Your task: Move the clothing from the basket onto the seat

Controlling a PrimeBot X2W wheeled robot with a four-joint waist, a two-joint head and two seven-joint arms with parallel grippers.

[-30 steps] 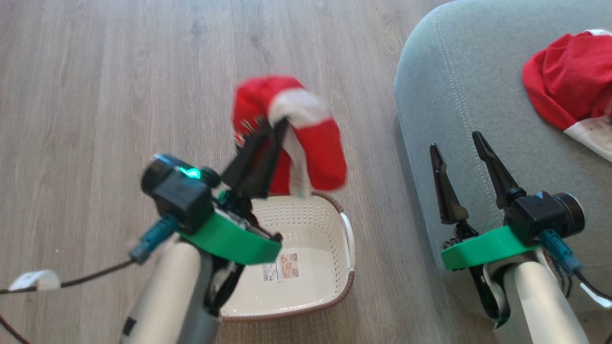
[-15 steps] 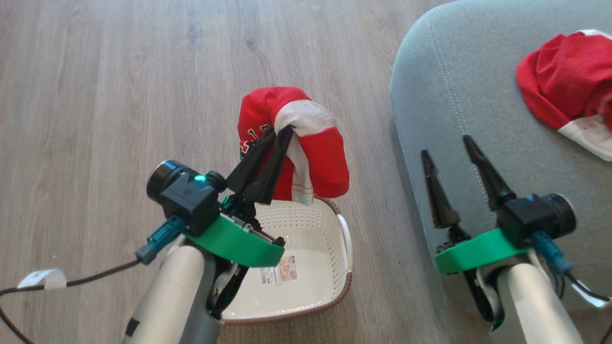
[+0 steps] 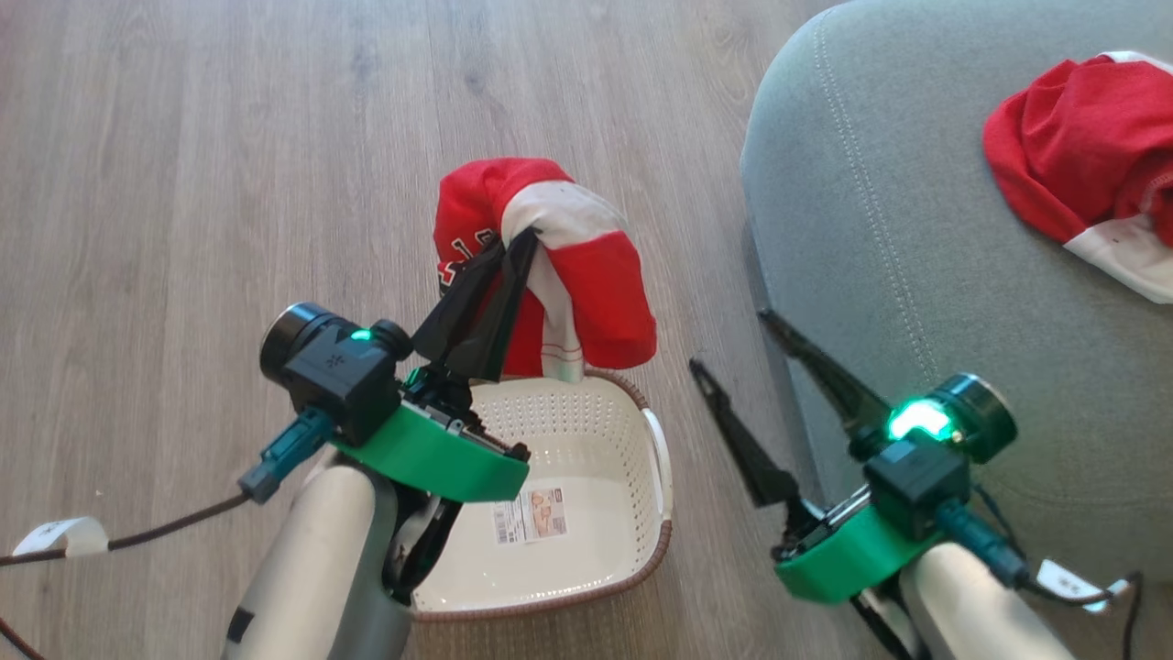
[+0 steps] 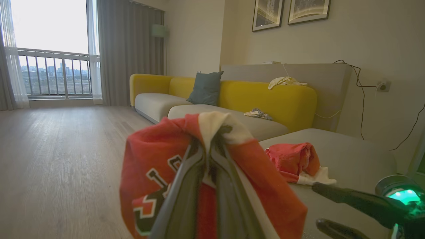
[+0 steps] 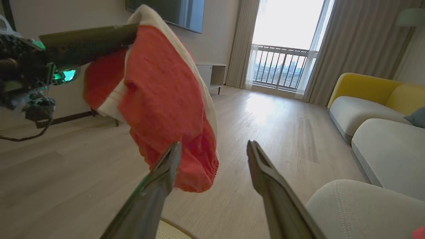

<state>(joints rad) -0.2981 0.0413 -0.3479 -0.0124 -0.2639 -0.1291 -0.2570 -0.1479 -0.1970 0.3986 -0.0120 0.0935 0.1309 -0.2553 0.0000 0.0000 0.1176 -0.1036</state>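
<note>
Status entry: transfer of second garment.

- Done: one red garment point(image 3: 1068, 151) lies on the seat point(image 3: 916, 275), well in from its stitched edge and toward the far right side. The basket point(image 3: 586, 412) stands on the floor point(image 3: 183, 183) just beside the seat's rounded corner. Its inside shows nothing but a label on the bottom.
- In hand: the left hand point(image 3: 515, 246) is pressed together on the other red garment point(image 3: 600, 293), pinching a fold at the white panel. The cloth drapes over both sides of the fingers and hangs above the basket's far rim, lifted clear of it.
- Right hand point(image 3: 730, 341): fingers spread, nothing between them. It sits over the strip of floor between the basket and the seat's edge.
- Left to do, by my reading: carry the held garment across that strip, over the seat's edge, and release it. That would finish the task, roughly the last quarter.

Room for moving:
- Floor beyond and to the left of the basket is bare.
- The seat has broad open surface between its stitched edge and the resting garment.
- The spread right hand stands in the direct path. In the right wrist view the hanging hem is next to one finger; contact cannot be judged. Snagging is possible.
</note>
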